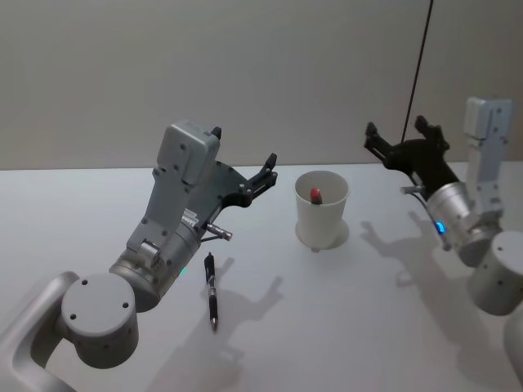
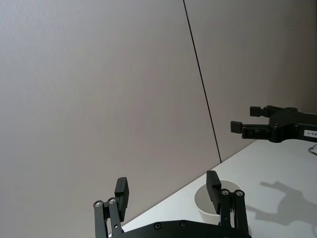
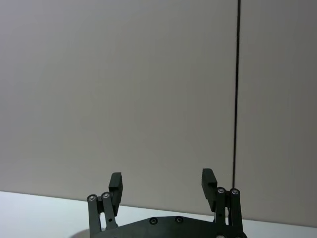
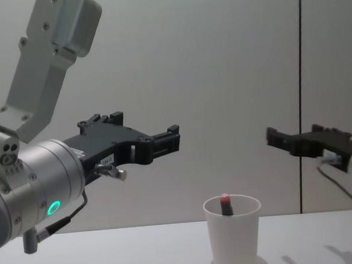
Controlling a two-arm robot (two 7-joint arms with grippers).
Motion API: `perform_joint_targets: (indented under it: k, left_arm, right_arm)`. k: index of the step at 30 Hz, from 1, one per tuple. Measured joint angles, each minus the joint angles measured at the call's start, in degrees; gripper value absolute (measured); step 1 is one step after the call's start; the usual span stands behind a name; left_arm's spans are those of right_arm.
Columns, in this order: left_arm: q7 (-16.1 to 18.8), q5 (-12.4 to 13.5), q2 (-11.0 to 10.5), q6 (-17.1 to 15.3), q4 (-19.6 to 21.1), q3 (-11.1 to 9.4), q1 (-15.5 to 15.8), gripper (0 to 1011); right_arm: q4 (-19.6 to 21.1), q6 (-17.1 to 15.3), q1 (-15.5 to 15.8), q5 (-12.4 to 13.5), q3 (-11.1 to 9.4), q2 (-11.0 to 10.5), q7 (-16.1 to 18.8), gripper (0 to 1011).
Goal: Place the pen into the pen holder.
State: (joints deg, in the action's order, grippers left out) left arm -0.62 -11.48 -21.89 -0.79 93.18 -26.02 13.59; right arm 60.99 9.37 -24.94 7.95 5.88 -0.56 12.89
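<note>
The left tool [image 2: 167,185] hangs raised over the bench [image 1: 368,327], on the left side of the pen holder [image 1: 322,214] and higher than its rim. Its fingers stand apart with nothing between them. A small white label [image 4: 108,158] on its black body is too small to read. The right tool [image 3: 162,178] is raised on the right side of the pen holder, also with its fingers apart and empty.

The pen [image 1: 212,291] lies flat on the bench, left of the pen holder and nearer the robot, well apart from it, just beside the left arm's wrist. It is slim, with a dark barrel and paler metal bands. The pen holder is a plain white paper cup, tapered toward its base, standing upright. A red-tipped thing [image 1: 315,194] stands inside it, leaning on the wall.
</note>
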Motion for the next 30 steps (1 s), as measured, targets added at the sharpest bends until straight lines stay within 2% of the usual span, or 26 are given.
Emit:
perform_joint_targets:
  k: [7,15,21,30]
  left_arm:
    - [0.0,0.0,0.0,0.0,0.0,0.0,0.0,1000]
    - [0.0,0.0,0.0,0.0,0.0,0.0,0.0,1000]
    - [0.0,0.0,0.0,0.0,0.0,0.0,0.0,1000]
    - [0.0,0.0,0.0,0.0,0.0,0.0,0.0,1000]
  right_arm:
    - [6.6,-5.0,3.5,-1.6,-1.7,-2.2,0.2,1001]
    - [11.2,-8.6,6.1,-3.2,-3.2,-4.1,0.8,1001]
    - [13.6,-10.1,7.5,-4.8,-4.3,-5.5,1.5,1001]
    - [15.4,-10.5,8.6,-7.3,-5.4,-7.3,2.6,1001]
